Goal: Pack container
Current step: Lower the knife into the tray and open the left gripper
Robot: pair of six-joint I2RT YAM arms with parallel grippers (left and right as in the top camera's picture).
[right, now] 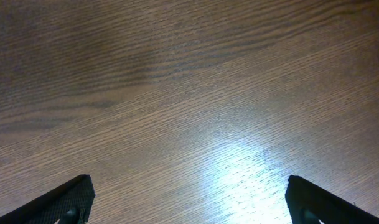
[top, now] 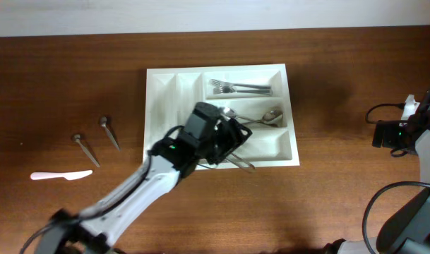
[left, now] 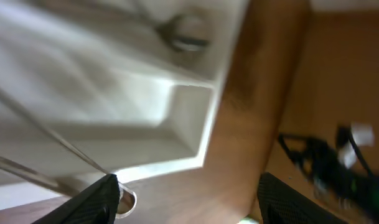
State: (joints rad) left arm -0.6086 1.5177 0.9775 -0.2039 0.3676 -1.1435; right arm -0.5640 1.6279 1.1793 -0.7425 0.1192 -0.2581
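The white container (top: 164,106) lies mid-table, with forks (top: 239,88) in its top right compartment and a spoon (top: 269,116) in the one below. My left gripper (top: 234,144) hovers over the tray's front right part. In the left wrist view its fingers (left: 97,200) stand wide apart, and the left gripper (left: 189,202) is open over the tray's rim (left: 205,140) and the wood. A thin metal utensil (left: 49,137) crosses the front rim, its rounded end (left: 129,200) beside the left finger. The right gripper (right: 189,202) is open above bare wood at the far right.
Left of the tray lie two metal utensils (top: 109,132) (top: 86,149) and a white plastic knife (top: 61,176). The right arm (top: 412,134) and its cables sit at the table's right edge. The table's far edge runs along the top.
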